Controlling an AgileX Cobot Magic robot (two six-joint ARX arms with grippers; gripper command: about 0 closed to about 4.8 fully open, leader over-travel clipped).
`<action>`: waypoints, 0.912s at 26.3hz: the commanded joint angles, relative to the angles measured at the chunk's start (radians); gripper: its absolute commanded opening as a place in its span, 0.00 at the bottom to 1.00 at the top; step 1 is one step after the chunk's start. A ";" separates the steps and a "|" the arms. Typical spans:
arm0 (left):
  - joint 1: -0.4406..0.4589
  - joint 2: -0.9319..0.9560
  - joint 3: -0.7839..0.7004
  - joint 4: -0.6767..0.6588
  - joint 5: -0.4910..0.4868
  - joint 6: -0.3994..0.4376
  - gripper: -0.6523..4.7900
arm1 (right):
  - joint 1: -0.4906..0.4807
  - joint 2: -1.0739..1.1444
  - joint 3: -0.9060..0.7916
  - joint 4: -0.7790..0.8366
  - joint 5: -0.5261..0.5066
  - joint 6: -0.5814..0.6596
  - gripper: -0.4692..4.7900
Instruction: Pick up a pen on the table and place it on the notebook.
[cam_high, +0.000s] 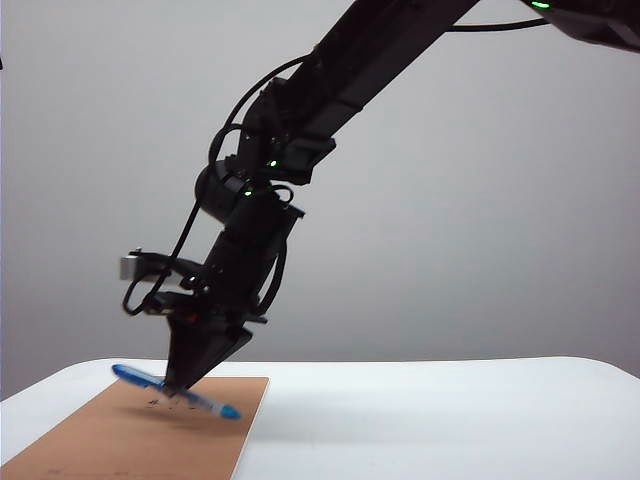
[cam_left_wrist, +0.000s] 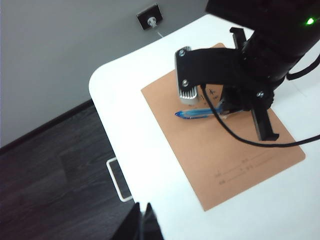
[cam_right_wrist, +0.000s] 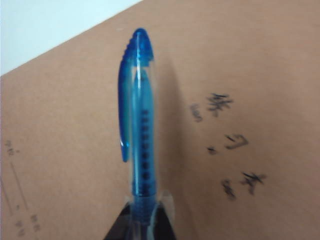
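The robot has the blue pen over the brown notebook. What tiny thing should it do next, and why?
Probably lower a touch and open. The right gripper is shut on the pen, which hangs over the notebook. The left gripper waits apart beyond the table edge.

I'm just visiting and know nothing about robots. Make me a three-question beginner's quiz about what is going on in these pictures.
1. True or false: the right gripper is shut on the pen.
2. Multiple choice: what lies directly under the pen? A) bare white table B) the brown notebook C) the floor
3. Short answer: what is the left gripper carrying?

Key
1. True. The exterior view shows the jaws pinching the pen near its middle, and the right wrist view shows the barrel running out from between the fingertips.
2. B. The pen hangs over the notebook's cover.
3. Nothing visible. It sits off the table's edge, away from the notebook, and its jaws look closed.
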 joint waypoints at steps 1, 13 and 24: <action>0.001 -0.004 0.004 -0.004 0.002 0.001 0.11 | 0.015 0.018 0.005 0.010 -0.001 -0.003 0.09; 0.001 -0.004 0.004 -0.023 0.032 0.001 0.11 | 0.024 0.063 0.006 0.090 -0.011 -0.002 0.38; 0.001 -0.018 0.004 -0.032 0.048 -0.001 0.11 | 0.015 0.023 0.006 0.043 -0.065 0.055 0.91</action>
